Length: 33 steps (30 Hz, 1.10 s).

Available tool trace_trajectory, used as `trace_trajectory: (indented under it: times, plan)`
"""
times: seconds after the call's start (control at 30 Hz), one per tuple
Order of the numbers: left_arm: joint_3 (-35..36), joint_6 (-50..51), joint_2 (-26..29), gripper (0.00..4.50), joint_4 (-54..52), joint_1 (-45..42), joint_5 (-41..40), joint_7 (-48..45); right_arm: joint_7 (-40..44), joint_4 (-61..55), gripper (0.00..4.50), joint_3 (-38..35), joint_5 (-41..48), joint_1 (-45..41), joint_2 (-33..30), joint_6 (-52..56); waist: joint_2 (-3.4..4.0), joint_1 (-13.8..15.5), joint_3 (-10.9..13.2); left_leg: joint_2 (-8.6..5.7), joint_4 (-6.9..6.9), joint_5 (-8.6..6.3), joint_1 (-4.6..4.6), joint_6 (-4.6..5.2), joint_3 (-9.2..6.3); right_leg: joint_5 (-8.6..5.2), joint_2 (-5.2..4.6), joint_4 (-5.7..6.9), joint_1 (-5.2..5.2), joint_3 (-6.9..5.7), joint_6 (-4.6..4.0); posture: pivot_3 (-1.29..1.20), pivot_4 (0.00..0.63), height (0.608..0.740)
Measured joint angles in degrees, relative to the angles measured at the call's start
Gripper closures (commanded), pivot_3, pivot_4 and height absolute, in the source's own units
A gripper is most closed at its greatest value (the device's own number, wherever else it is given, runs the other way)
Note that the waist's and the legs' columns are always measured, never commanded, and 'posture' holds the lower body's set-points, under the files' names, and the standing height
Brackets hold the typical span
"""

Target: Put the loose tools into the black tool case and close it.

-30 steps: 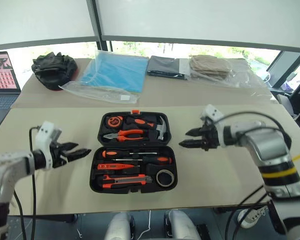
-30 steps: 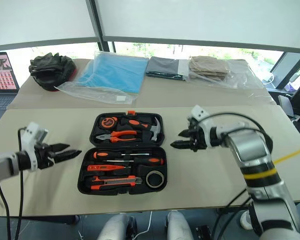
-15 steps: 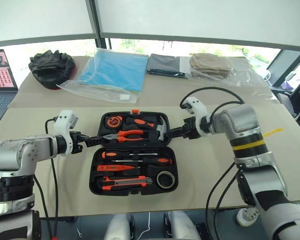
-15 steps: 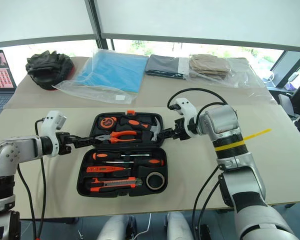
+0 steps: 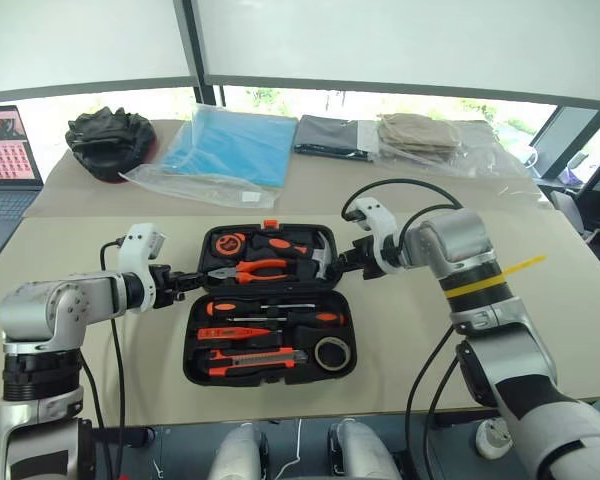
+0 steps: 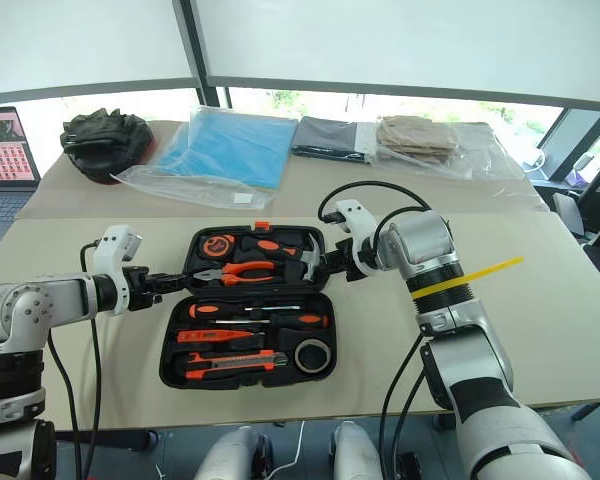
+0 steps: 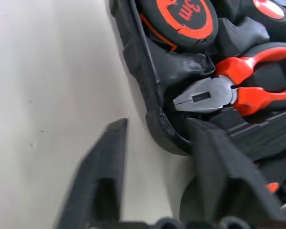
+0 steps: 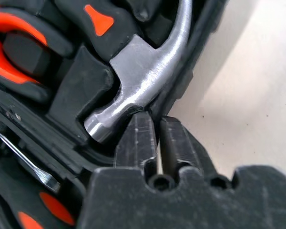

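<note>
Both grippers on the far half of the open black tool case (image 5: 270, 300), one at each side edge.

Nearest me in the case: utility knife (image 5: 252, 358) and tape roll (image 5: 330, 353), then tester pen (image 5: 242, 334), then a screwdriver (image 5: 265, 306). Far half holds pliers (image 5: 246, 268), hammer (image 8: 148, 78), tape measure (image 7: 181, 19). My left gripper (image 7: 155, 162) straddles the case's left rim by the pliers, fingers parted, one each side of the rim. My right gripper (image 8: 156, 140) is pinched on the right rim, just beside the hammer head.
</note>
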Motion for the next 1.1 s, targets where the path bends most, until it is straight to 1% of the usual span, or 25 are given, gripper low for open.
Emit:
trace_trajectory:
  times: [0.07, 0.17, 0.27, 0.33, 0.37, 0.4, 0.43, 0.47, 0.5, 0.53, 0.6, 0.67, 0.73, 0.77, 0.8, 0.83, 0.9, 0.97, 1.0, 1.03, 1.1]
  plan:
    - [1.74, -0.65, -1.44, 4.49, 0.3, 0.17, -0.32, 0.22, -0.54, 0.22, 4.5, -0.82, 0.16, 0.03, 0.34, 0.1, 0.0, -0.04, 0.0, 0.02, 0.0, 0.04, 0.0, 0.03, -0.01, 0.02, -0.02, 0.02, -0.02, 0.04, 0.02, 0.0, 0.15, 0.74]
    - [4.28, -0.25, -2.65, 4.49, 0.58, 0.84, -1.49, 0.53, -1.43, 0.23, 4.5, -3.56, 0.61, 0.97, 1.16, -0.7, 0.0, -0.1, 0.0, 0.02, 0.0, 0.06, -0.07, 0.0, -0.02, 0.03, -0.01, 0.04, -0.08, 0.05, 0.01, 0.0, 0.15, 0.74]
    - [5.61, -4.09, -3.56, 4.49, -0.92, 3.64, -1.85, -0.35, -0.16, -2.71, 4.5, -5.03, 2.11, 4.15, 0.72, -5.0, 0.01, -0.19, 0.02, 0.02, -0.02, 0.06, -0.22, 0.0, -0.01, 0.04, -0.02, 0.03, -0.25, 0.07, 0.01, 0.0, 0.15, 0.74]
    - [5.93, -10.18, -4.15, 4.49, -2.2, 6.3, -1.55, -2.67, 1.82, -5.99, 4.5, -5.32, 2.87, 6.72, -0.74, -9.12, 0.01, -0.13, 0.03, 0.03, -0.02, 0.07, -0.64, -0.01, -0.02, 0.06, -0.02, 0.03, -0.66, 0.05, 0.0, 0.0, 0.15, 0.74]
    - [6.23, -16.1, -4.83, 4.49, -3.17, 8.28, -0.96, -4.88, 3.52, -9.02, 4.5, -6.06, 3.4, 9.0, -1.93, -13.11, 0.01, -0.04, 0.04, 0.01, -0.01, 0.1, -1.1, -0.06, -0.02, 0.13, -0.03, 0.05, -1.11, 0.05, 0.01, 0.0, 0.15, 0.74]
    - [6.49, -19.21, -5.31, 4.49, -3.68, 9.33, -0.8, -5.87, 4.45, -10.39, 4.5, -6.62, 3.61, 10.28, -2.43, -15.31, 0.01, -0.01, 0.04, 0.01, -0.02, 0.13, -1.25, -0.1, -0.02, 0.15, -0.02, 0.04, -1.23, 0.02, 0.02, 0.0, 0.15, 0.74]
    - [6.73, -22.83, -5.77, 4.49, -3.99, 10.26, -0.58, -7.17, 5.37, -12.0, 4.5, -6.93, 3.77, 11.52, -3.08, -17.92, 0.01, 0.01, 0.04, 0.0, -0.02, 0.35, -1.36, -0.48, 0.01, 0.15, -0.01, 0.04, -1.33, 0.01, 0.01, 0.0, 0.15, 0.74]
    - [6.94, -27.87, -6.0, 4.49, -4.95, 11.91, 0.24, -9.27, 7.61, -14.48, 4.5, -6.74, 3.11, 14.22, -4.39, -25.34, 0.0, 0.01, 0.04, -0.02, -0.02, 0.39, -1.58, -0.55, 0.04, 0.15, 0.02, -0.05, -1.48, -0.05, 0.01, 0.0, 0.15, 0.74]
    - [6.7, -34.21, -5.7, 4.49, -6.55, 14.6, 1.76, -12.22, 11.15, -17.08, 4.5, -5.97, 0.85, 18.36, -6.57, -38.5, 0.0, 0.01, 0.04, -0.04, -0.15, 0.39, -1.64, -0.54, 0.05, 0.16, 0.02, -0.05, -1.56, -0.03, 0.04, 0.0, 0.15, 0.74]
    - [6.12, -39.75, -4.98, 4.49, -7.6, 17.38, 3.63, -14.77, 13.63, -18.01, 4.5, -5.24, -1.16, 21.37, -8.31, -48.72, 0.0, 0.0, 0.04, -0.09, -0.24, 0.37, -1.62, -0.52, 0.07, 0.15, -0.01, -0.09, -1.56, 0.0, 0.08, 0.0, 0.15, 0.74]
    - [4.81, -47.65, -3.71, 4.49, -8.13, 20.6, 7.08, -17.83, 16.09, -18.04, 4.5, -4.05, -3.92, 24.56, -10.29, -61.02, 0.0, -0.04, 0.04, -0.13, -0.35, 0.32, -1.6, -0.47, 0.15, 0.13, -0.03, -0.22, -1.56, 0.03, 0.13, 0.0, 0.15, 0.74]
    - [2.38, -68.74, -2.02, 4.49, -6.34, 26.78, 16.09, -22.23, 16.91, -16.68, 4.5, -3.42, -7.85, 29.66, -11.65, -77.29, 0.0, -0.24, 0.04, -0.07, -0.37, 0.19, -1.58, -0.44, 0.27, 0.12, -0.03, -0.39, -1.57, 0.07, 0.14, 0.0, 0.15, 0.74]
    - [2.2, -79.47, -2.08, 4.49, -4.36, 28.57, 19.76, -22.97, 16.18, -15.08, 4.5, -3.51, -10.18, 31.22, -11.83, -86.25, 0.01, -0.2, 0.04, -0.03, -0.34, 0.16, -1.54, -0.39, 0.33, 0.12, -0.03, -0.4, -1.54, 0.08, 0.14, 0.0, 0.15, 0.74]
    - [2.01, -82.76, -2.28, 4.49, -3.26, 28.89, 20.95, -22.85, 15.77, -14.51, 4.5, -3.42, -11.2, 31.64, -12.04, -89.28, 0.0, -0.15, 0.04, -0.03, -0.32, 0.08, -1.53, -0.25, 0.34, 0.12, -0.04, -0.47, -1.54, 0.08, 0.14, 0.0, 0.15, 0.74]
    - [1.59, -87.77, -2.27, 4.49, -1.71, 30.03, 22.7, -22.6, 14.85, -13.69, 4.5, -3.38, -12.83, 32.39, -12.17, -93.28, 0.0, -0.13, 0.04, -0.02, -0.32, -0.16, -1.47, 0.15, 0.35, 0.11, -0.04, -0.51, -1.5, 0.07, 0.13, 0.0, 0.15, 0.74]
    - [1.43, -92.28, -2.22, 4.49, -0.54, 31.09, 24.14, -22.52, 13.82, -13.17, 4.5, -3.3, -14.16, 33.64, -12.45, -96.87, 0.0, -0.1, 0.04, 0.0, -0.31, -0.17, -1.34, 0.17, 0.36, 0.1, -0.04, -0.5, -1.4, 0.08, 0.12, 0.0, 0.15, 0.74]
    - [1.17, -100.17, -1.65, 4.49, 1.28, 33.93, 26.08, -22.53, 11.82, -12.24, 4.5, -3.0, -16.69, 36.26, -13.54, -103.99, 0.05, -0.1, 0.02, 0.07, -0.36, -0.25, -0.78, 0.2, 0.4, -0.02, -0.07, -0.52, -0.87, 0.08, 0.08, 0.0, 0.15, 0.74]
    - [0.83, -104.37, -1.26, 3.84, 1.74, 36.96, 26.17, -22.88, 11.37, -12.3, 3.69, -2.71, -17.11, 38.62, -15.14, -107.76, 0.1, -0.11, -0.01, 0.12, -0.4, -0.37, -0.21, 0.23, 0.43, -0.16, -0.16, -0.51, -0.35, 0.09, 0.12, 0.0, 0.15, 0.74]
    - [0.68, -105.31, -0.69, 3.66, 2.46, 38.62, 26.29, -23.55, 11.78, -12.41, 3.5, -2.56, -17.07, 39.91, -16.01, -108.1, 0.11, -0.11, -0.01, 0.12, -0.41, -0.42, 0.12, 0.25, 0.43, -0.24, -0.19, -0.5, -0.03, 0.09, 0.1, 0.0, 0.15, 0.74]
    - [0.43, -105.35, 0.55, 3.36, 4.24, 40.77, 26.47, -24.48, 12.22, -12.02, 3.15, -2.54, -17.19, 41.13, -17.34, -108.15, 0.09, -0.11, -0.01, 0.13, -0.4, -0.46, 0.25, 0.25, 0.47, -0.34, -0.22, -0.45, 0.06, 0.09, 0.1, 0.0, 0.15, 0.74]
    - [0.11, -105.49, 1.68, 2.58, 7.23, 44.26, 26.01, -25.66, 12.37, -9.97, 2.46, -2.73, -17.86, 43.8, -19.69, -108.31, 0.04, -0.08, 0.03, 0.13, -0.36, -0.45, 0.18, 0.25, 0.48, -0.37, -0.25, -0.4, -0.05, 0.09, 0.1, 0.0, 0.15, 0.74]
